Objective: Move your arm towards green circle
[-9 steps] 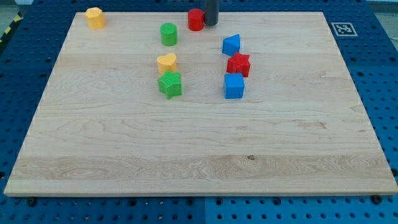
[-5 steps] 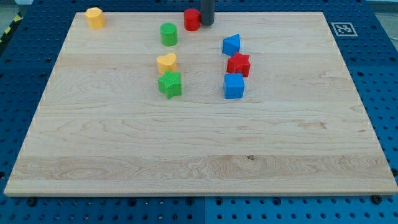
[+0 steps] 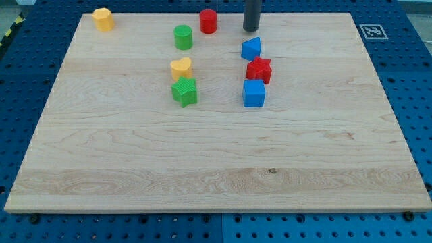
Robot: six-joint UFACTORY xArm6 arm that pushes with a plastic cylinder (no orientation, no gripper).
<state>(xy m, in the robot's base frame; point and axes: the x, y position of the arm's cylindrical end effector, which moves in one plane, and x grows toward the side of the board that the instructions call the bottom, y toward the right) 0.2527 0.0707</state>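
Since the rod has no jaws, my tip (image 3: 251,30) should slide left below the red cylinder (image 3: 208,21) to reach the green circle (image 3: 183,36) without nudging either.

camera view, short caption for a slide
My tip rests near the board's top edge, right of the red cylinder and green cylinder.

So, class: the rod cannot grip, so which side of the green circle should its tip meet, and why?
Meet the green circle on its right wall: my tip stands to its right, beyond the red cylinder. Being round, it has no better face; pass below the red cylinder.
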